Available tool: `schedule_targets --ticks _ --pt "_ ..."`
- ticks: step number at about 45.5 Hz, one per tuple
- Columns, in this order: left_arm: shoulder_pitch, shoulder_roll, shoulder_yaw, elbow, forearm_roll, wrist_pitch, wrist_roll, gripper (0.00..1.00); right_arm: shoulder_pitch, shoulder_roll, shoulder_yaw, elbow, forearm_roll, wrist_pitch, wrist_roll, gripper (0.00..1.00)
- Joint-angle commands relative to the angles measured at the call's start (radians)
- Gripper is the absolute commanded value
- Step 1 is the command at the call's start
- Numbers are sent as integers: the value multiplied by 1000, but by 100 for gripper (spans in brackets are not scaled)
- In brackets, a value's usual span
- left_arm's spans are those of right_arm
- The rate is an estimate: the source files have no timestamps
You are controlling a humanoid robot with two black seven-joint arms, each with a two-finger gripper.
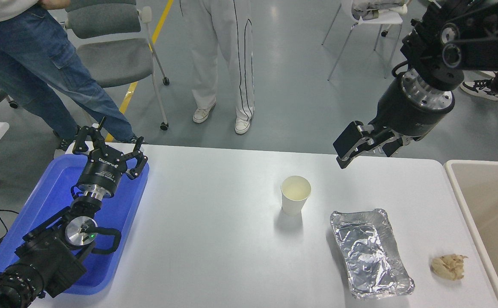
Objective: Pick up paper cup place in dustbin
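The white paper cup (295, 195) stands upright and empty near the middle of the white table (214, 239). My right gripper (362, 153) hangs open in the air above the table's far edge, up and to the right of the cup, holding nothing. The beige dustbin (455, 185) sits off the table's right end, partly cut off by the picture edge. My left gripper (108, 149) is parked open over the blue tray (45, 201) at the lower left.
A crinkled foil tray (369, 252) lies just right of the cup, toward me. A crumpled tan paper wad (448, 266) lies near the dustbin side. People's legs and wheeled chairs stand beyond the far edge.
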Motion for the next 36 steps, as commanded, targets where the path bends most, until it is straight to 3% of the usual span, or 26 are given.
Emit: schedule_targets --ticks 1,22,36 --pt "1 0 0 0 1 -1 0 100 -61 26 5 -64 7 1 -2 100" --pt "1 0 2 -3 1 -2 0 100 -243 75 19 -78 13 -388 -2 100" --pt "1 0 2 -3 1 -2 2 100 -398 123 21 -215 15 -433 -3 100"
